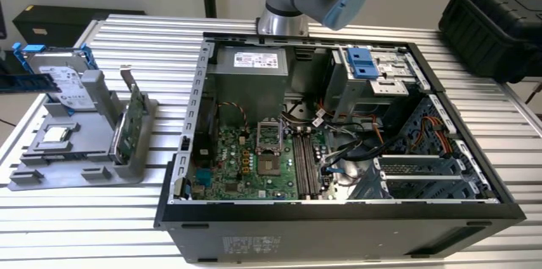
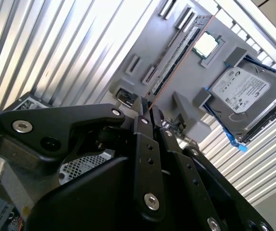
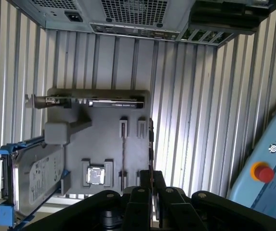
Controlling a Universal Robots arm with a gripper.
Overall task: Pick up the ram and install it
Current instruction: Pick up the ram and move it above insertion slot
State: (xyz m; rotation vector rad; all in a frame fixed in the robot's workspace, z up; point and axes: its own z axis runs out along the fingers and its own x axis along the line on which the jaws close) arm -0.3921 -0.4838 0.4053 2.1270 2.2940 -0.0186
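Note:
My gripper [image 2: 149, 111] [image 3: 151, 174] is shut on the ram [image 2: 178, 55] [image 3: 151, 144], a long thin stick seen nearly edge-on, jutting out past the black fingertips. It hangs well above the grey holder tray [image 2: 147, 43] [image 3: 104, 139] [image 1: 76, 155], which lies on the slatted table at the exterior view's left. In the exterior view the open computer case [image 1: 195, 123] lies beside the tray, and the long memory slots [image 1: 305, 161] run across its green motherboard.
On the tray sit a silver hard drive with blue rails [image 1: 59, 82] [image 2: 239, 94] [image 3: 32, 178], a green card with a metal bracket [image 1: 131, 123] [image 3: 99, 102] and a processor chip [image 1: 56, 134] [image 2: 205, 44] [image 3: 96, 174]. A black case [image 1: 499, 15] stands back right. A red button [image 3: 263, 172] sits on a blue panel.

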